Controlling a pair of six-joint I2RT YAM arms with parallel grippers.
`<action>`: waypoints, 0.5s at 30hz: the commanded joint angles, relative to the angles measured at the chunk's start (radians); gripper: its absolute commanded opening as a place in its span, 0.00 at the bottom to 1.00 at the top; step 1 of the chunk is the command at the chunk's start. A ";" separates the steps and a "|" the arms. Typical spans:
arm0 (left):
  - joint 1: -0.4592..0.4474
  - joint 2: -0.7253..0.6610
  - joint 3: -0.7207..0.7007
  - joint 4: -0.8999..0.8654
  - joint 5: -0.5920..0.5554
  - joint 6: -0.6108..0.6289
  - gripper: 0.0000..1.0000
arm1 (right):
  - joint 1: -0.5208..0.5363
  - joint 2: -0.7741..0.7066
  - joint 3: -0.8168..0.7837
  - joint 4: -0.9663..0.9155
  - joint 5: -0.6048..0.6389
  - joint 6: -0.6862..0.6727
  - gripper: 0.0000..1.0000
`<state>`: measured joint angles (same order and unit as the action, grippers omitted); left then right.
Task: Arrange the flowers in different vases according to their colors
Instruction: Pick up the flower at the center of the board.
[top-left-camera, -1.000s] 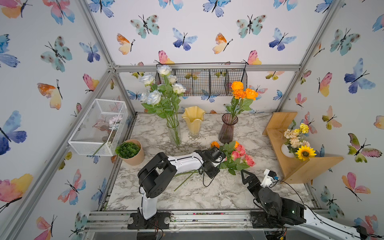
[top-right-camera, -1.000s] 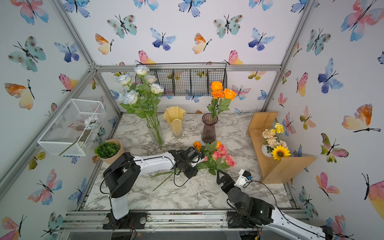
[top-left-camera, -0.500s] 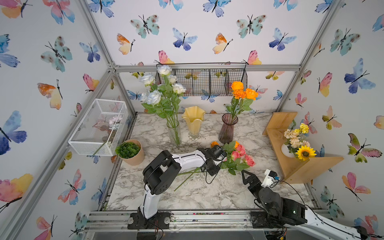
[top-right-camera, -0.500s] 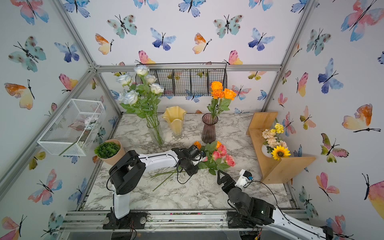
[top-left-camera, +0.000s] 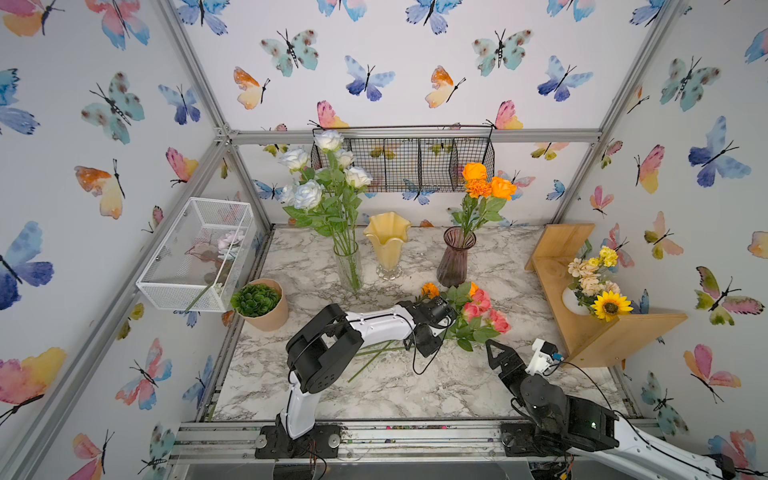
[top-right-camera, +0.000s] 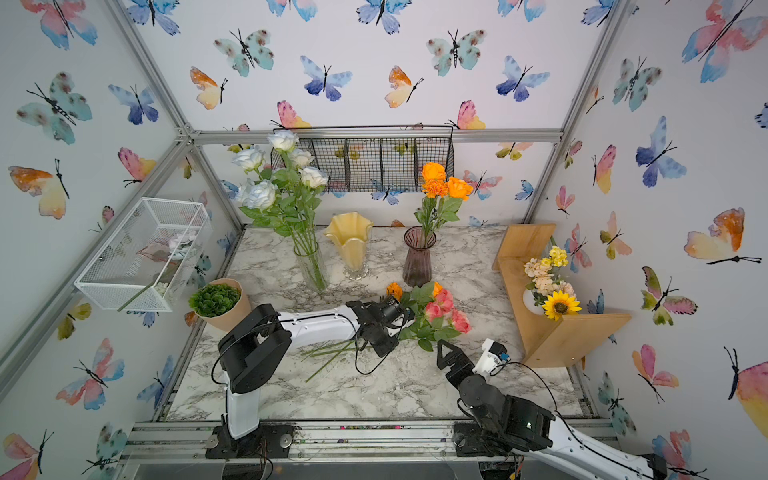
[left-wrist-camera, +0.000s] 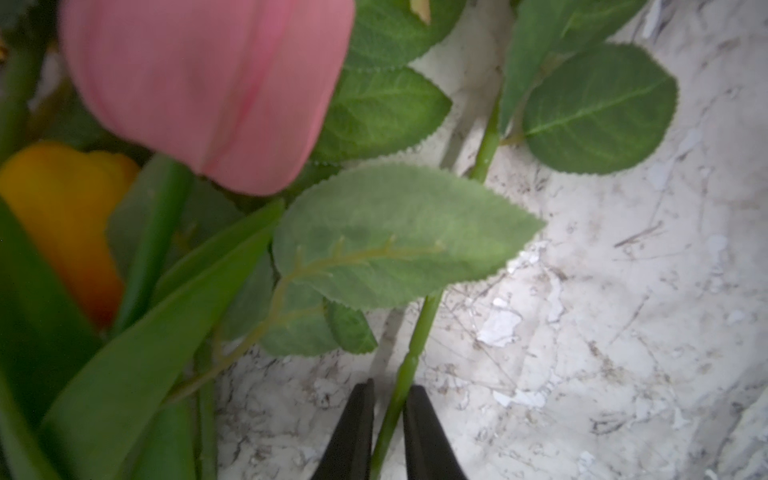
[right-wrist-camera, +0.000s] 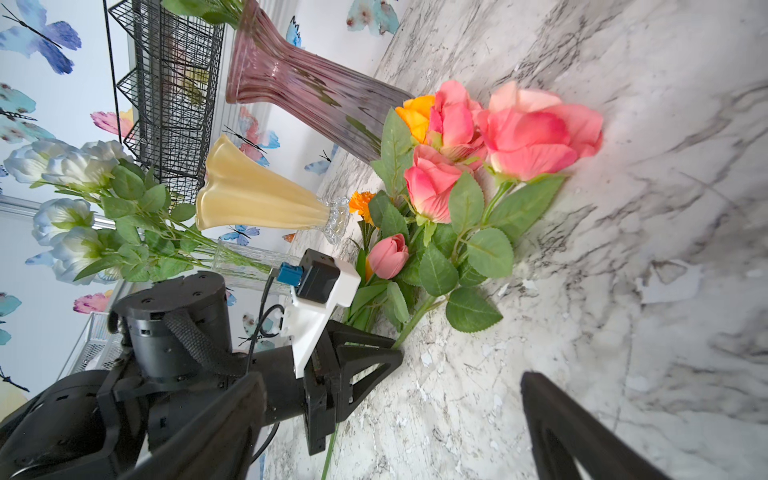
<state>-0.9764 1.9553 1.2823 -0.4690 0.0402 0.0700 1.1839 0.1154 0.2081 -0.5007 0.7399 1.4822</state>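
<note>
Left jaws have closed onto the rose stem between them; right jaws apart.

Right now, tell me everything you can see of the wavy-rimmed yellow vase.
The yellow vase looks like milky, creamy-yellow glass. It flares from a narrow base up to a wavy, ruffled rim and sits on a clear glass foot with a scalloped edge. It stands upright toward the back of the marble tabletop, between the clear cylinder vase and the ribbed purple vase, apart from both. Its mouth is empty, with no stems inside. Only the tabletop touches it.
</note>
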 joint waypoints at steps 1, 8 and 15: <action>-0.021 -0.015 -0.024 -0.054 -0.023 0.007 0.14 | 0.003 -0.025 0.033 -0.063 0.047 0.009 0.98; -0.021 -0.063 -0.046 -0.004 -0.077 0.008 0.00 | 0.003 -0.045 0.058 -0.123 0.064 0.026 0.98; -0.040 -0.186 -0.046 0.037 -0.090 0.026 0.00 | 0.003 -0.047 0.108 -0.203 0.109 0.038 0.99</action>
<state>-0.9997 1.8545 1.2259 -0.4534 -0.0174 0.0826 1.1839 0.0803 0.2832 -0.6308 0.7879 1.5116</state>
